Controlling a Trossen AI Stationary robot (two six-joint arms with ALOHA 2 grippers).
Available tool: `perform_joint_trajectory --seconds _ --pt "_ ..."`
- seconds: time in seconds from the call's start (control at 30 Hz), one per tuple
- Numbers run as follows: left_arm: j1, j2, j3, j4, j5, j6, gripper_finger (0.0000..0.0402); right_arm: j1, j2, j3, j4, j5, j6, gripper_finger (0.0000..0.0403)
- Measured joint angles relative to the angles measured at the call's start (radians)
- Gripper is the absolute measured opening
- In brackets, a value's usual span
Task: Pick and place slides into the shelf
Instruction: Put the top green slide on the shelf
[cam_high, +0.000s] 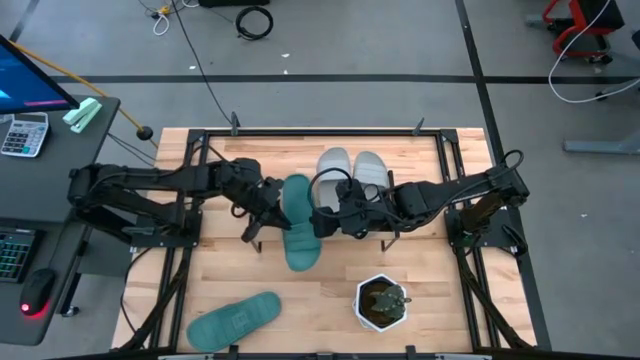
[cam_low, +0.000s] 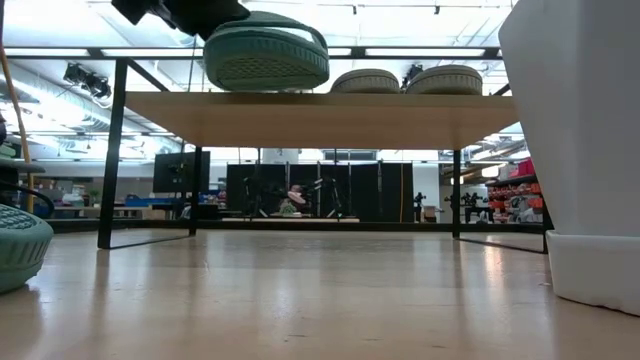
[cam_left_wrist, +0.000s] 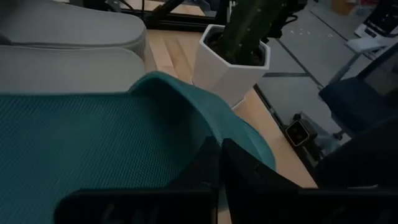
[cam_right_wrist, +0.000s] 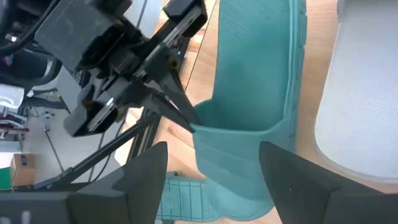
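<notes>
Teal slide number two (cam_high: 235, 320) flat on the table (cam_high: 450, 300) by its front-left corner, sole down, well apart from both arms. White pot (cam_high: 382, 303) with a cactus (cam_left_wrist: 252, 22) near the front edge, right of centre.

Behind these, over the shelf's (cam_low: 320, 118) front edge, both arms reaching in towards each other. Left arm stretched low from the table's left side, elbow folded back, wrist turned inward; left gripper (cam_high: 268, 205) pinched together on the strap's edge of the first teal slide (cam_high: 300, 225), fingers (cam_right_wrist: 177, 102) meeting in a narrow wedge at the rubber. Right arm extended from the right side, forearm nearly level, wrist pointing left; right gripper (cam_right_wrist: 214, 180) spread wide, one finger on each side of the same slide's strap end, gripping nothing.

First teal slide itself lengthwise front to back at the left end of the shelf top, one end poking out past the board's front edge; fine ribbed mesh texture on the footbed, smooth broad strap arching over, grooved sole visible from table height. Resting on the board or held a hair above it: cannot tell.

Farthest back, two light grey slides (cam_high: 350, 168) side by side on the shelf top, touching, just right of the teal one, towards the board's far edge.
</notes>
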Motion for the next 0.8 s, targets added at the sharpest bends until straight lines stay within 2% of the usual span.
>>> perform_joint_trajectory --seconds 0.8 --pt "0.03 0.032 -0.001 0.032 0.027 0.016 0.0008 0.0 0.0 0.0 0.011 0.019 0.002 0.0261"
